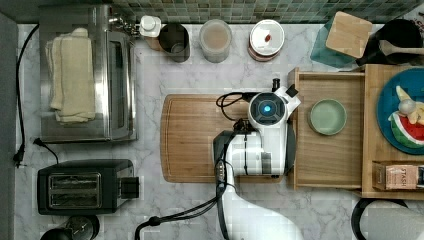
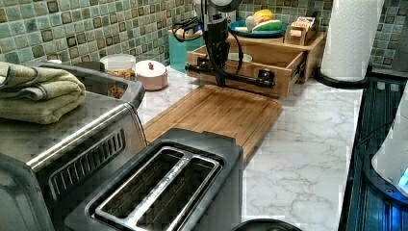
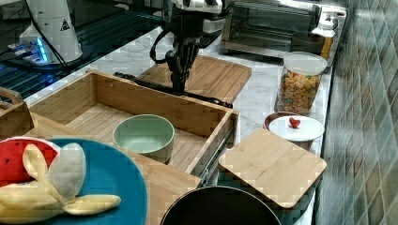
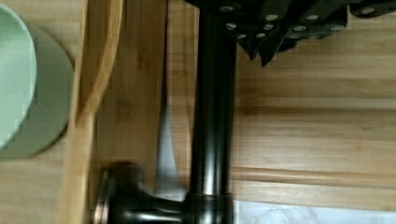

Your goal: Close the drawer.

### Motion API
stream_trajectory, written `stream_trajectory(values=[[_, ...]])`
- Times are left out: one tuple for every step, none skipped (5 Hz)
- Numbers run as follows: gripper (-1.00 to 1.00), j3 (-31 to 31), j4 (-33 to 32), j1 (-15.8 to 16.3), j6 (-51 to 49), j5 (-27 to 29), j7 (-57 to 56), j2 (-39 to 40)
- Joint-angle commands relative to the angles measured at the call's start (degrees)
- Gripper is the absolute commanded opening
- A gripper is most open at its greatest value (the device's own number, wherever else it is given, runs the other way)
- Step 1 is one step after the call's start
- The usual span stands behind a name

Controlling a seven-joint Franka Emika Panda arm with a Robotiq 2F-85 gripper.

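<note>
The marble counter (image 1: 150, 80) carries a steel toaster oven (image 1: 107, 75) with folded towels (image 1: 72, 75) on top at the top view's left, and a black toaster (image 1: 85, 186) below it in the top view. A brown cutting board (image 1: 192, 137) lies in the middle. At the top view's right the drawer (image 1: 327, 160) stands pulled out of its wooden stand, its front panel just beside the cutting board's edge, with a pale green bowl (image 1: 327, 117) resting inside. On the stand above it, a blue plate (image 3: 110, 176) holds toy fruit. Along the tiled wall sit a cereal jar (image 3: 300, 84) and a small white-lidded pot (image 3: 294, 127).

The arm reaches down over the drawer's front, and the gripper (image 3: 179, 79) sits at the long black bar handle (image 3: 173, 90), about midway along it. In the wrist view the handle (image 4: 212, 116) runs past the fingers (image 4: 261, 44), which lie to one side of it; whether the jaws are spread or closed I cannot tell.
</note>
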Motion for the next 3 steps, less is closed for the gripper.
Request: stream_trajectory(values=[[-1.0,-5.25,5.71,-10.9,0.56,5.3,-14.99,-0.08],[-1.0,-6.73,8.41,-14.46,1.05,6.76,-19.66,1.29],[-1.0,-7.49,12.02,-18.09,0.97,8.49,-25.47,3.04]])
